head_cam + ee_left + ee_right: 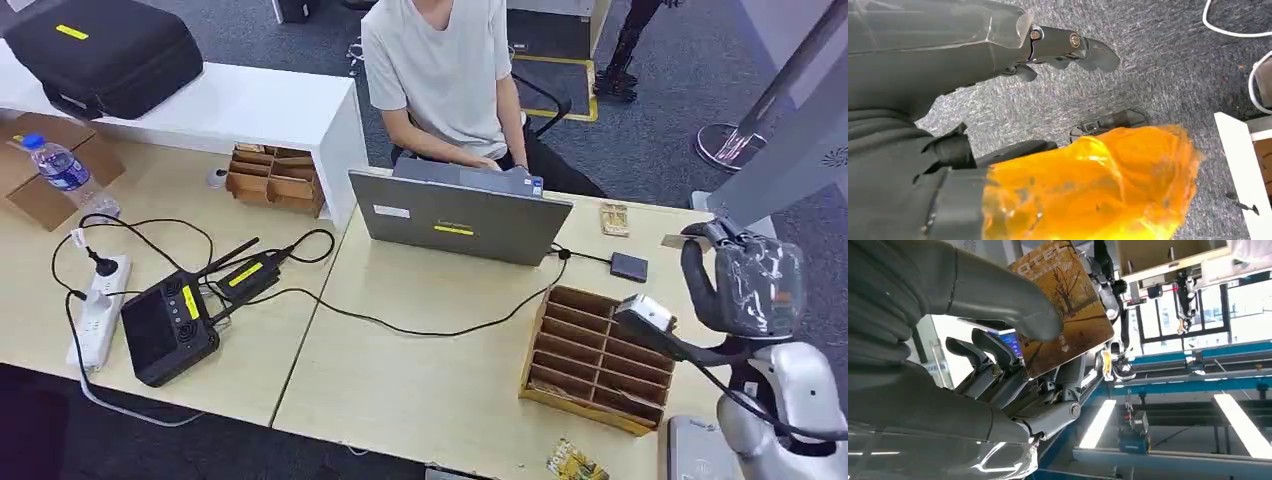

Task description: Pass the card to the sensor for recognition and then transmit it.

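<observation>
Right robot hand [998,355] grasps the brown hotel card [1063,310], raised at the surface's [420,380] right end. Left robot hand [1048,55] hangs released above the carpet [1158,70].

On the tabletop [420,380] stand an open grey laptop [460,215] before a seated person [445,75], a cardboard divider box [595,358], a black handheld controller [170,328], a white power strip [100,310], and a water bottle [58,165].

Laptop [460,215] mid-bench [400,380], person [445,70] seated behind it. Slotted box [595,358] to its right front. Handheld controller [170,325] and power strip [100,310] left. Water bottle [58,165] far left, by a carton [40,195].
</observation>
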